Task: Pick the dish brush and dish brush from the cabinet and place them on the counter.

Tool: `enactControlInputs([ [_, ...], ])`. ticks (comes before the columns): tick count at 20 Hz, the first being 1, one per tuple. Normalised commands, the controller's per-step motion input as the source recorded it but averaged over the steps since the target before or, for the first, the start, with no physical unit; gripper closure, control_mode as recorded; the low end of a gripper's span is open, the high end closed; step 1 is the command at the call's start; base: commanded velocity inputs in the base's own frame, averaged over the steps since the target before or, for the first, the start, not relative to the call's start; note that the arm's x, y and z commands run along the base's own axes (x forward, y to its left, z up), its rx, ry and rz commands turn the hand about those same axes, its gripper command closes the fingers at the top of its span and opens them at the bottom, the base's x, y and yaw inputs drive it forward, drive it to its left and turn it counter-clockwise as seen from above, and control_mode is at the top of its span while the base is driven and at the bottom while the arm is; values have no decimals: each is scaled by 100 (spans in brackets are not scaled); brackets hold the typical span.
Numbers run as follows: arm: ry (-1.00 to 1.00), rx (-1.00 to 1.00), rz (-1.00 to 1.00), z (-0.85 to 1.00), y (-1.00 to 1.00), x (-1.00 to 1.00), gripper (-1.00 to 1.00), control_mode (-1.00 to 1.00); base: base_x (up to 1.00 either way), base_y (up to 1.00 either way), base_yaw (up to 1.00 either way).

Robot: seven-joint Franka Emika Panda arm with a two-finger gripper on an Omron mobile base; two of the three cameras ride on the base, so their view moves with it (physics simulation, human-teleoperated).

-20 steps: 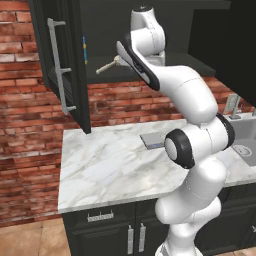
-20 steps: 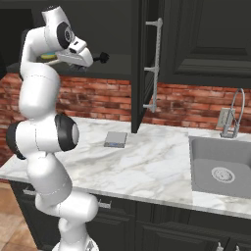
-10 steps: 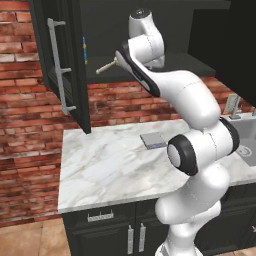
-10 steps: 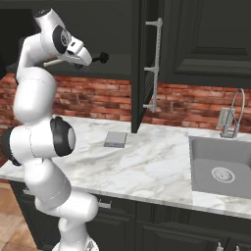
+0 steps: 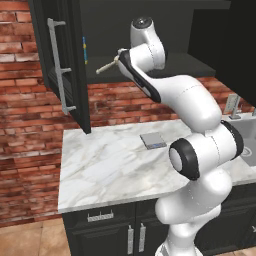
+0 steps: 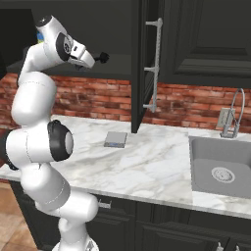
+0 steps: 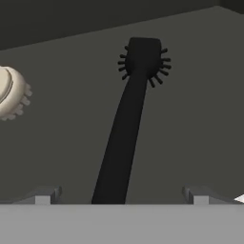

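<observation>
The white arm rises from its base, bends at the elbow and reaches up and forward, wrist raised high. The gripper [image 7: 121,198] points ahead, its jaws spread wide, two fingertips [image 7: 45,196] far apart, holding nothing.

Black brush [image 7: 125,138] – matt plastic; counter [image 5: 105,165] – glossy marble.

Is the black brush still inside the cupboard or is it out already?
Inside. The black brush lies flat on the cabinet shelf, between the open tool's tips, not gripped.
</observation>
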Motion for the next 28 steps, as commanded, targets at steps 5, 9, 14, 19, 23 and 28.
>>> enactControlInputs([
  [5,2,-2,0,9,-1,16,-100,-100,0,0,0],
  [9,3,-2,-1,12,0,17,-100,-100,0,0,0],
  [14,5,-1,-1,12,0,20,-100,-100,0,0,0],
  [19,5,0,-1,-5,-2,13,-100,-100,0,0,0],
  [23,4,0,-1,-11,-6,4,-100,-100,0,0,0],
  [28,2,0,0,-2,-3,4,-100,-100,0,0,0],
])
